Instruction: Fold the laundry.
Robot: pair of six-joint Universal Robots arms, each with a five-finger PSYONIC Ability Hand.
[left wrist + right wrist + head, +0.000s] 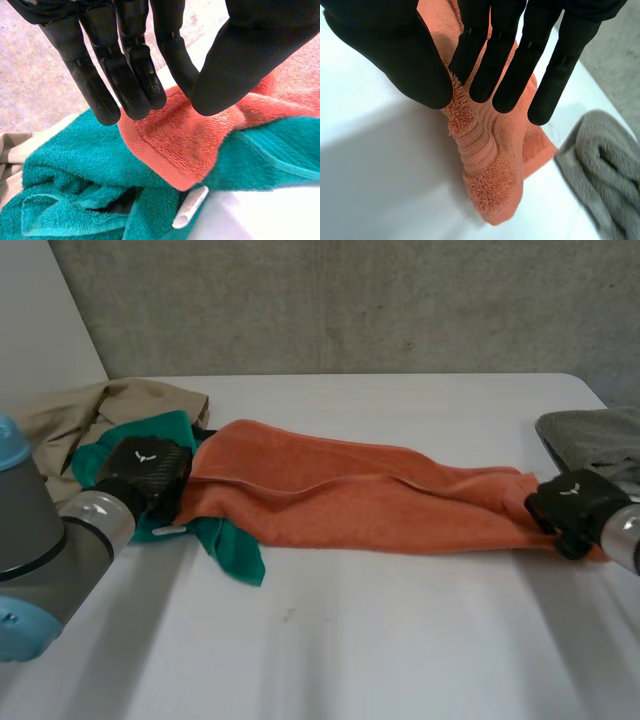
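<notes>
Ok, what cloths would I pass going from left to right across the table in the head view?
Beige cloth → green towel → orange towel → grey towel.

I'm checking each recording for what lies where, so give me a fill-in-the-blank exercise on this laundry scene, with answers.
1. The left hand pinches the orange towel where it lies over the ____.
2. The right hand pinches that towel's other end, beside the ____.
3. Beyond the left hand lies the crumpled ____.
Missing: green towel; grey towel; beige cloth.
</notes>
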